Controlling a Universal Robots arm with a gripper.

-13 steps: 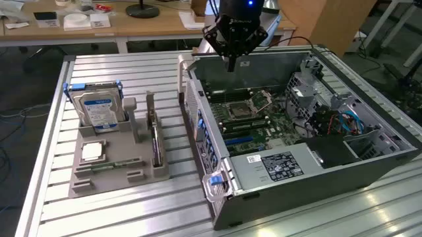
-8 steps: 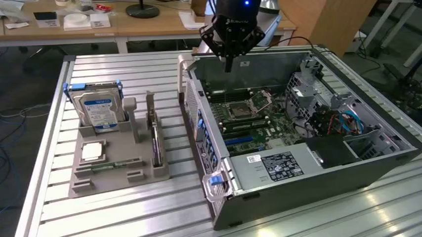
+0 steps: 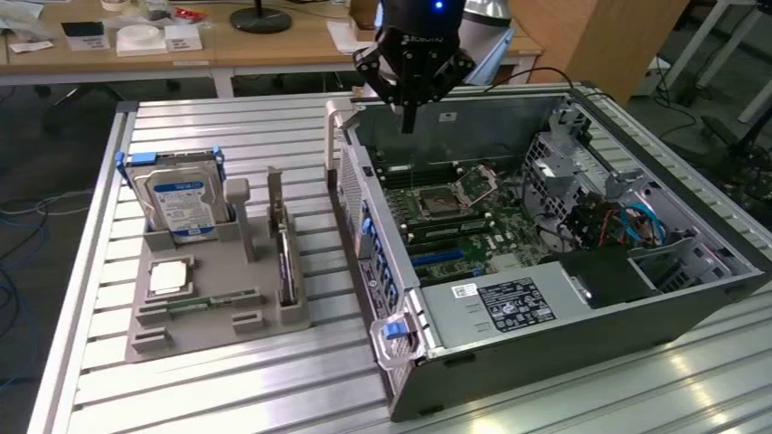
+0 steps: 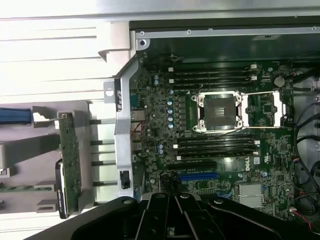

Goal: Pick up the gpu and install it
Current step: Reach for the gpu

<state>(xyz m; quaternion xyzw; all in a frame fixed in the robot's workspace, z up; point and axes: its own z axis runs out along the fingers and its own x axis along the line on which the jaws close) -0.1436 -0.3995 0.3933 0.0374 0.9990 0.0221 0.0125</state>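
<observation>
slatted metal table (image 3: 241, 127), desks (image 3: 277, 45) behind; my claw (image 3: 408, 122) hangs pinched together, empty, over the pc case (image 3: 543, 344), gpu (image 3: 284, 262) well apart on its stand (image 3: 193, 336).

Location type: robotics laboratory set up for computer assembly.

Indicators:
- A robot arm (image 3: 417, 23) is positioned above a slatted aluminium workbench (image 3: 241, 398).
- An open computer case (image 3: 675, 303) lies on its side with the motherboard (image 3: 453, 212) exposed.
- A grey parts holder (image 3: 181, 339) presents a hard drive (image 3: 181, 203) and the gpu (image 3: 285, 267), both standing on edge.
- Wooden desks (image 3: 277, 50) stand behind the bench.
- Loose cables (image 3: 18, 217) lie on the floor.
</observation>
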